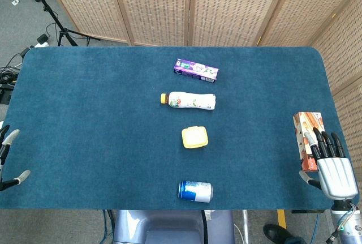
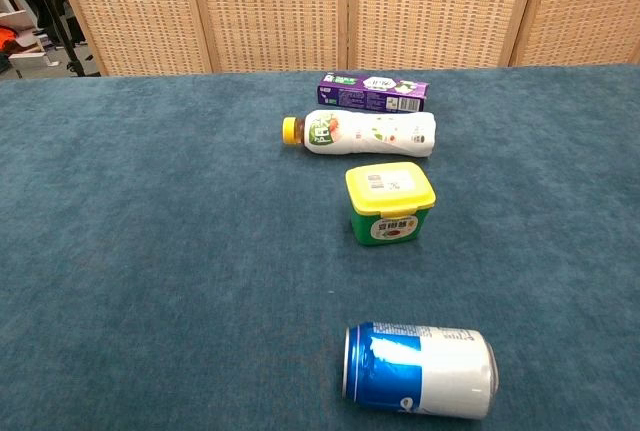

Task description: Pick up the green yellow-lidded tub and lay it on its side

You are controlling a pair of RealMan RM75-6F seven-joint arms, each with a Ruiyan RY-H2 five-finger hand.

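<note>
The green tub with a yellow lid (image 1: 194, 137) (image 2: 390, 203) stands upright near the middle of the blue table, lid up. My right hand (image 1: 330, 162) hovers at the table's right edge, fingers spread and holding nothing, far to the right of the tub. My left hand (image 1: 8, 156) shows only partly at the left edge of the head view, fingers apart and empty. Neither hand appears in the chest view.
A white bottle (image 1: 189, 101) (image 2: 368, 133) lies on its side behind the tub, with a purple box (image 1: 195, 70) (image 2: 373, 92) further back. A blue can (image 1: 195, 191) (image 2: 420, 369) lies in front. An orange box (image 1: 307, 136) rests beside my right hand.
</note>
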